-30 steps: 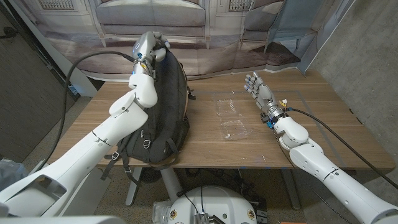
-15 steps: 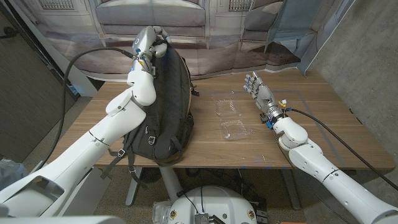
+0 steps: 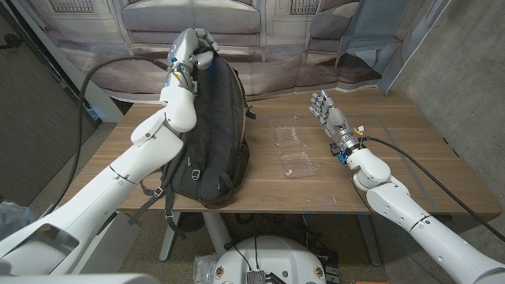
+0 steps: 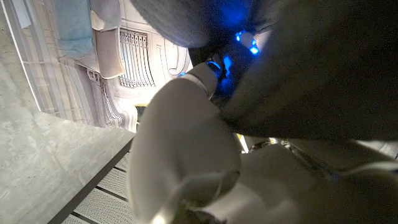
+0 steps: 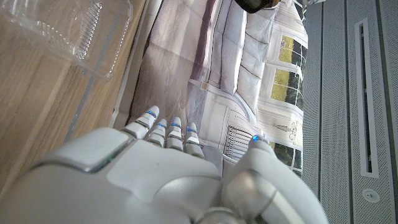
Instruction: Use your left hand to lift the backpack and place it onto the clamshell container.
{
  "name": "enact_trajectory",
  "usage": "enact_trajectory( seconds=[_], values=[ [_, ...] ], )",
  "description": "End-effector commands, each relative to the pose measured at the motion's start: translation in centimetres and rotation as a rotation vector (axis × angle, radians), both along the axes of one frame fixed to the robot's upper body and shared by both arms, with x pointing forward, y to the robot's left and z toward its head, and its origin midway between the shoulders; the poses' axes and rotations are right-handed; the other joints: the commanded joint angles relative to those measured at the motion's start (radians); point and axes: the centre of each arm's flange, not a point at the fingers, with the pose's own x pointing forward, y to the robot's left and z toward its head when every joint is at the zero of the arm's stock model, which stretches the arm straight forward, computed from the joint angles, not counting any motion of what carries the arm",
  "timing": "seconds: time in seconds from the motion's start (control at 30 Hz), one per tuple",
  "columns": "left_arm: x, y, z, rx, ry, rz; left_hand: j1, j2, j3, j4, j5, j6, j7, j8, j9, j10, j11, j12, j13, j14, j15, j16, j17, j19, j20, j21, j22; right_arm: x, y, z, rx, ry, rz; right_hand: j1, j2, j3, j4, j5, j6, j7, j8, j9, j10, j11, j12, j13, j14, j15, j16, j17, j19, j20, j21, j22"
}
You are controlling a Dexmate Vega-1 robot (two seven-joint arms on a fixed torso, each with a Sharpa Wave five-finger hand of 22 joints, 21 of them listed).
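A black backpack (image 3: 211,134) hangs upright over the table's left half, its bottom near the front edge. My left hand (image 3: 193,50) grips it at the top. In the left wrist view the dark fabric (image 4: 323,68) lies right against my left hand (image 4: 186,143). A clear clamshell container (image 3: 293,150) lies open on the wood at the table's middle, to the right of the backpack; a part of the container (image 5: 68,31) is in the right wrist view. My right hand (image 3: 325,110) stands beyond and to the right of the container with its fingers straight and nothing in it, and the right hand (image 5: 168,168) holds nothing.
The wooden table (image 3: 394,166) has bare wood on its right half. A black cable (image 3: 426,162) runs along my right arm. Behind the table hangs a printed backdrop (image 3: 268,47), and a grey wall (image 3: 465,71) stands at the right.
My left hand has risen a little and carried the backpack up and slightly to the right, toward the container. The right hand has not moved.
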Motion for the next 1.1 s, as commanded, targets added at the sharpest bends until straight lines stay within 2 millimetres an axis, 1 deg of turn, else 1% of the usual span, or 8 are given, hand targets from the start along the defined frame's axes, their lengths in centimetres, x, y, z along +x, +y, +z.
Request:
enact_trajectory(
  seconds=[0.03,0.13,0.53,0.67,0.8,1.1],
  values=[
    [-1.6,0.2,1.0,-0.005,-0.019,-0.002,0.005,0.008,0.007,-0.001,0.003,-0.005,-0.001,0.011,0.005,0.012,0.001,-0.007,0.004,0.098,-0.141,-0.002,0.007,-0.001,-0.125,0.010,0.000,0.3,0.3,0.3,-0.008,0.004,0.011,0.002,0.005,-0.001,-0.004,0.001,0.006,0.005,0.000,0.005,0.005,0.005,-0.003,0.006,0.003,0.006,0.003,0.006,0.009,-0.008,0.003,0.004],
    [-1.9,0.1,1.1,-0.004,-0.022,-0.007,0.004,0.008,0.009,-0.001,0.003,-0.003,0.003,0.013,0.005,0.014,-0.001,-0.008,0.006,0.099,-0.142,-0.003,0.009,-0.002,-0.125,0.011,0.000,0.4,0.4,0.4,-0.013,-0.001,0.015,0.002,0.005,-0.002,-0.005,0.001,0.006,0.004,0.000,0.005,0.005,0.004,-0.003,0.006,0.003,0.005,0.002,0.006,0.009,-0.008,0.003,0.004],
    [-2.5,-0.2,1.8,0.000,-0.016,-0.016,0.003,0.007,0.014,-0.001,0.003,-0.002,-0.001,0.015,0.002,0.015,0.000,-0.012,0.008,0.099,-0.141,-0.007,0.016,-0.005,-0.125,0.014,0.000,0.3,-0.1,0.6,-0.011,-0.007,0.010,0.002,0.005,-0.003,-0.005,0.001,0.006,0.004,0.000,0.005,0.006,0.006,-0.003,0.006,0.004,0.005,0.003,0.006,0.010,-0.009,0.003,0.004],
    [-3.1,-0.4,1.9,0.005,-0.024,-0.022,0.002,0.007,0.016,0.000,0.003,-0.008,0.002,0.017,0.006,0.013,-0.001,-0.015,0.008,0.099,-0.141,-0.009,0.019,-0.005,-0.125,0.015,0.000,0.3,-0.2,0.6,-0.006,-0.008,0.010,0.002,0.006,-0.003,-0.006,0.001,0.007,0.005,0.000,0.005,0.005,0.006,-0.003,0.006,0.004,0.005,0.003,0.006,0.010,-0.008,0.003,0.004],
    [-3.8,-0.6,2.1,0.016,-0.035,-0.014,0.002,0.005,0.018,-0.002,0.003,-0.011,-0.004,0.016,0.005,0.015,0.000,-0.015,0.009,0.097,-0.142,-0.011,0.021,-0.006,-0.126,0.016,-0.001,0.2,-0.2,0.6,-0.008,-0.015,0.013,0.002,0.006,-0.003,-0.006,0.001,0.007,0.005,0.000,0.005,0.005,0.005,-0.003,0.006,0.003,0.006,0.002,0.006,0.010,-0.008,0.003,0.004],
    [-4.9,-0.9,2.7,0.025,-0.054,-0.015,-0.001,0.004,0.022,-0.001,0.003,-0.011,-0.005,0.018,0.003,0.016,-0.001,-0.018,0.010,0.101,-0.144,-0.014,0.024,-0.006,-0.126,0.018,0.000,0.0,-0.3,0.6,-0.002,-0.019,0.013,0.002,0.007,-0.003,-0.006,0.000,0.007,0.006,0.000,0.005,0.005,0.004,-0.004,0.006,0.003,0.006,0.002,0.006,0.010,-0.008,0.003,0.004]
  ],
)
